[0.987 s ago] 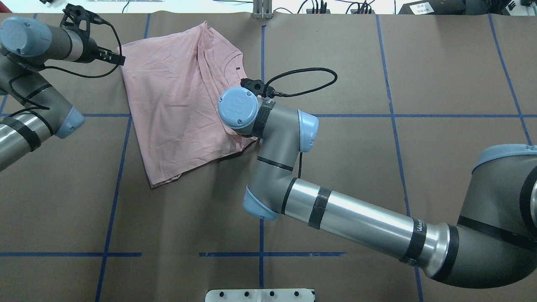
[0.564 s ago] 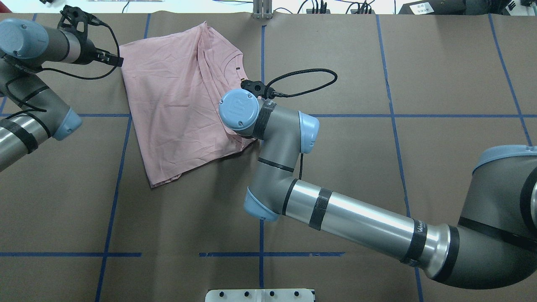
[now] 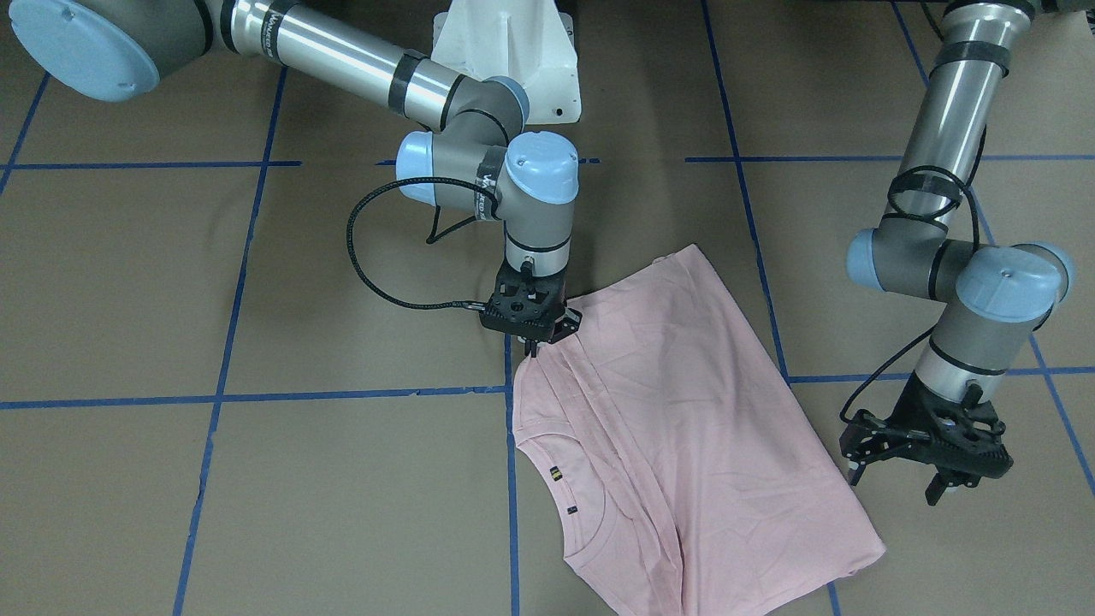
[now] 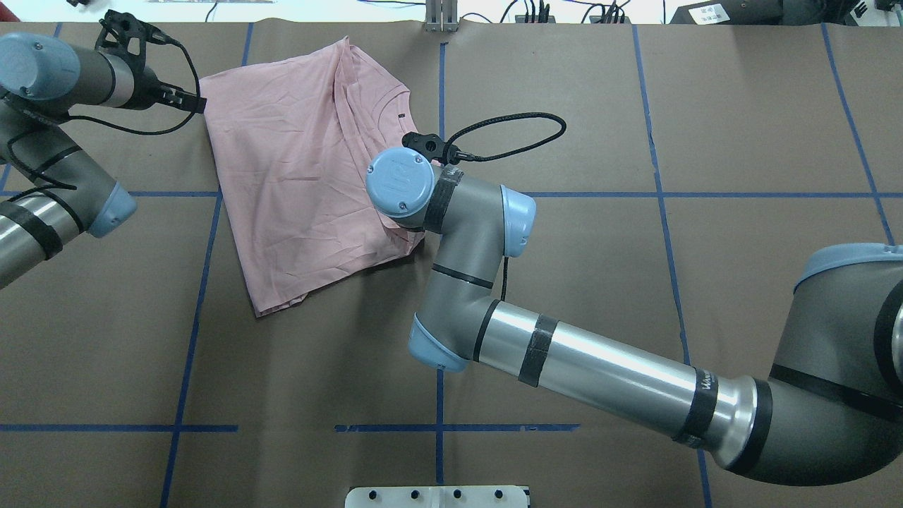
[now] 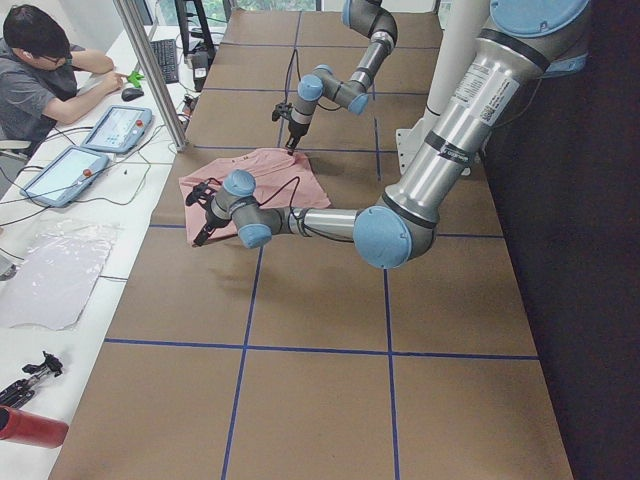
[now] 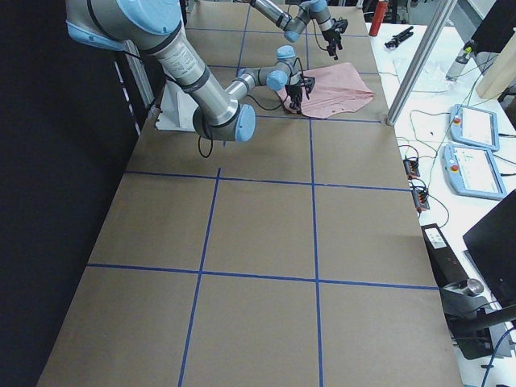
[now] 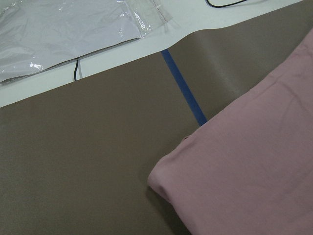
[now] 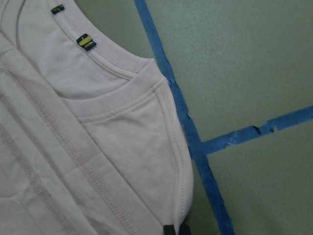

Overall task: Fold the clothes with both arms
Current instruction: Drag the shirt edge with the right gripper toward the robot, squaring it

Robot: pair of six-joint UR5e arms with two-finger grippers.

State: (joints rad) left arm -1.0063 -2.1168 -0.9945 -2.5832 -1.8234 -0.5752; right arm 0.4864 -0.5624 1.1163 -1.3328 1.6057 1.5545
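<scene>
Though hidden overhead, right gripper (image 3: 534,344) tight on T-shirt (image 3: 684,411).

The T-shirt (image 3: 684,411) is pale pink all over, and its collar (image 8: 146,98) carries stitching in the same pink. Two small dark tags (image 8: 86,42) show at 11 o'clock in the right wrist view, the larger marked with yellow. The tabletop (image 4: 741,106) is matte brown, gridded with blue tape lines (image 4: 663,195). The right arm (image 4: 600,367) and left arm (image 4: 42,219) are silver and grey, with light blue joint caps (image 4: 400,180) and black bands (image 4: 537,351). The right tool (image 3: 532,346), left tool (image 3: 894,483) and cables (image 4: 508,130) are black. The pedestal (image 3: 505,51) is white. A clear, glossy plastic sheet (image 7: 68,34) lies at 11 o'clock in the left wrist view.
</scene>
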